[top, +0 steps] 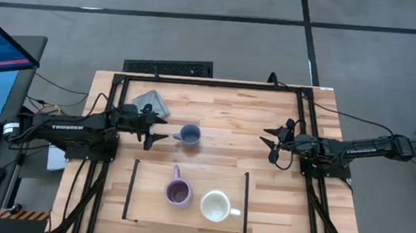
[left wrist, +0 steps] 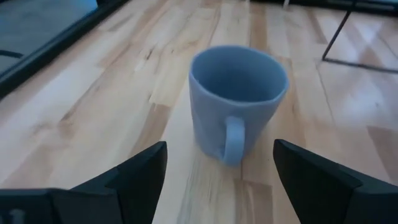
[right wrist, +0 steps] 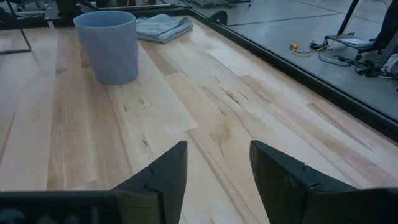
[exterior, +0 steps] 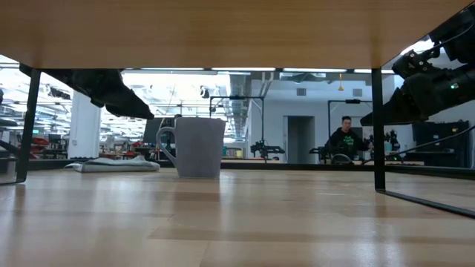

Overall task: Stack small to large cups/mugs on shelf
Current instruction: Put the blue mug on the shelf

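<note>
A small blue mug (top: 189, 134) stands upright on the tabletop, its handle toward my left gripper; it also shows in the left wrist view (left wrist: 236, 99), the right wrist view (right wrist: 108, 45) and the low view (exterior: 197, 145). My left gripper (top: 161, 131) is open just left of the mug, fingers pointing at its handle, touching nothing. A lilac-purple mug (top: 177, 192) and a white mug (top: 216, 205) stand upright on the low wooden shelf (top: 149, 201) near the table's near edge. My right gripper (top: 269, 141) is open and empty at the table's right.
A folded grey cloth (top: 150, 99) lies at the table's far left, behind my left gripper. The shelf's thin black bars (top: 246, 201) stand at both of its short ends. A person (exterior: 344, 139) sits in the room beyond the table.
</note>
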{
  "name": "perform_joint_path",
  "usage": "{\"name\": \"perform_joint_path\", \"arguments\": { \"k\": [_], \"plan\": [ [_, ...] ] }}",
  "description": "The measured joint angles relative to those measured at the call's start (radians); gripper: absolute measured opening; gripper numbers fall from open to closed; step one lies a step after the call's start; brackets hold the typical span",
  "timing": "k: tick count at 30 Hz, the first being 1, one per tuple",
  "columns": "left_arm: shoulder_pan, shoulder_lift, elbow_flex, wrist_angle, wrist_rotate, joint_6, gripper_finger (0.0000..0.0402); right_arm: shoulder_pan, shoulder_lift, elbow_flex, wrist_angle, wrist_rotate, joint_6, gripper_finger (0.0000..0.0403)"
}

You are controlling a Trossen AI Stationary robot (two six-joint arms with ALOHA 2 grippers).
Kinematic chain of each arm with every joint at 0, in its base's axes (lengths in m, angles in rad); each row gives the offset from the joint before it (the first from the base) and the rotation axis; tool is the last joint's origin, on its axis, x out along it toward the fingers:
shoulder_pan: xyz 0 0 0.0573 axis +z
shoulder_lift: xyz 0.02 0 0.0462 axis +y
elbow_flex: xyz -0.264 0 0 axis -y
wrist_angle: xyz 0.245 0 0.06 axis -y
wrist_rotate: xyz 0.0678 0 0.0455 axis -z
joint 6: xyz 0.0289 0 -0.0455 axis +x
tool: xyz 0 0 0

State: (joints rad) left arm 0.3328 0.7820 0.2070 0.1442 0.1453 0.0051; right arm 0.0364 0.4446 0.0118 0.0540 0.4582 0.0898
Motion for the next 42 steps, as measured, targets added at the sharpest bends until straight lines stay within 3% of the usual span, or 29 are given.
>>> {"name": "perform_joint_path", "arguments": {
  "k": [22,30,42],
  "plan": [
    [0.007,0.072,0.0,0.031,0.0,-0.035,0.0286,0.0,0.0,0.0,0.002,0.044,-0.009,0.0196],
    [-0.013,0.228,0.0,0.175,0.031,-0.04,0.0286,0.0,0.0,0.0,0.003,0.043,-0.009,0.0196],
    [-0.014,0.442,0.104,0.211,0.035,0.017,0.0286,0.0,0.0,0.0,0.003,0.041,-0.011,0.0196]
  ]
}}
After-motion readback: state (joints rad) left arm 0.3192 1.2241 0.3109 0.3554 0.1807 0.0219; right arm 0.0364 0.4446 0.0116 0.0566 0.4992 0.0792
